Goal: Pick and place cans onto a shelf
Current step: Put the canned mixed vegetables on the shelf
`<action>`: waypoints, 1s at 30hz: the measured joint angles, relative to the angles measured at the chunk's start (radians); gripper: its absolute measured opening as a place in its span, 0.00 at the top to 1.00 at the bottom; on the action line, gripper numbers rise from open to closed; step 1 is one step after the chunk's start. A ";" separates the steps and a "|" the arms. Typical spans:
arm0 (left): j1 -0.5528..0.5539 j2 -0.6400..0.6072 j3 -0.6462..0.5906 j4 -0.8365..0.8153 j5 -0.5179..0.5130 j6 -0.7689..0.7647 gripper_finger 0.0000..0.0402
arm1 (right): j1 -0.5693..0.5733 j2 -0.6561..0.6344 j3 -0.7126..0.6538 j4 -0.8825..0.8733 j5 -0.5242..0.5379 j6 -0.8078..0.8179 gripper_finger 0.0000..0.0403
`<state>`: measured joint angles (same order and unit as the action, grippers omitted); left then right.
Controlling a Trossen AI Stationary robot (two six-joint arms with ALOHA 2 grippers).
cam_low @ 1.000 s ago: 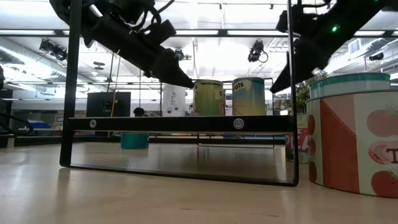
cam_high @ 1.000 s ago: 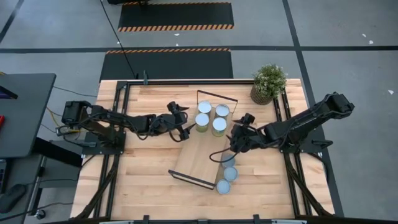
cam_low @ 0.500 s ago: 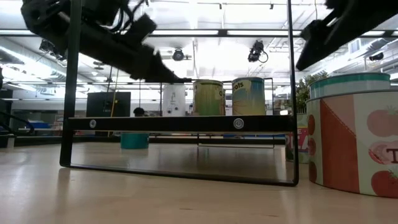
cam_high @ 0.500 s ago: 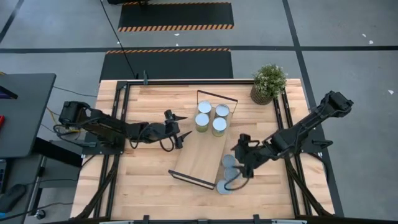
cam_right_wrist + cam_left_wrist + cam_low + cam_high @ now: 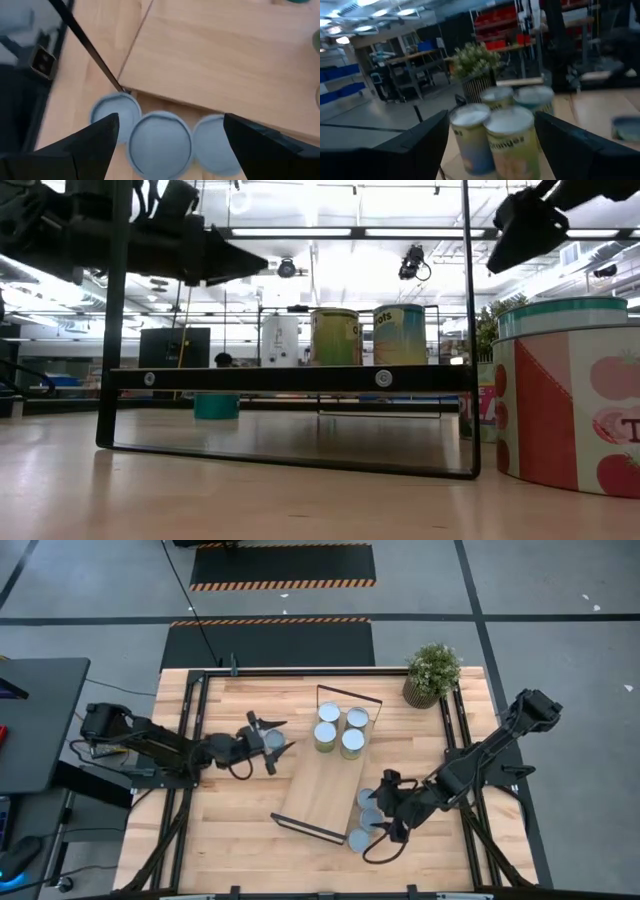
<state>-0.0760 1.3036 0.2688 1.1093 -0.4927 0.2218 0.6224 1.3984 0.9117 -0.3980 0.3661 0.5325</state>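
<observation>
Shelf (image 5: 322,780) lies diagonally on tabletop (image 5: 240,830). Four cans (image 5: 339,729) stand grouped at its far end near potted plant (image 5: 432,673); three more cans (image 5: 160,143) sit in a row on the tabletop just beside the shelf's near-right edge. Right gripper (image 5: 385,815) hovers over these three, fingers spread, holding nothing. Left gripper (image 5: 275,742) is left of the shelf, fingers apart, empty, facing the four cans.

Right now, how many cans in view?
8. Four cans clustered on the shelf at its far end; three in a row on the table under the right gripper; one on the table under the left gripper.
</observation>
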 joint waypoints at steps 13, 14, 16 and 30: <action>0.023 -0.042 0.008 0.015 0.000 -0.007 0.26 | -0.004 0.226 0.199 -0.181 -0.028 -0.096 0.04; 0.023 -0.042 0.008 0.004 0.000 -0.008 0.26 | -0.004 0.237 0.204 -0.190 -0.035 -0.098 0.03; 0.022 -0.042 0.008 -0.015 0.000 -0.008 0.26 | -0.004 0.250 0.206 -0.201 -0.053 -0.098 0.02; 0.022 -0.041 0.008 -0.054 0.000 -0.027 0.26 | -0.004 0.297 0.203 -0.256 -0.124 -0.110 0.11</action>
<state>-0.0539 1.2623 0.2767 1.0553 -0.4927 0.1947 0.6186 1.6950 1.1145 -0.6544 0.2425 0.4229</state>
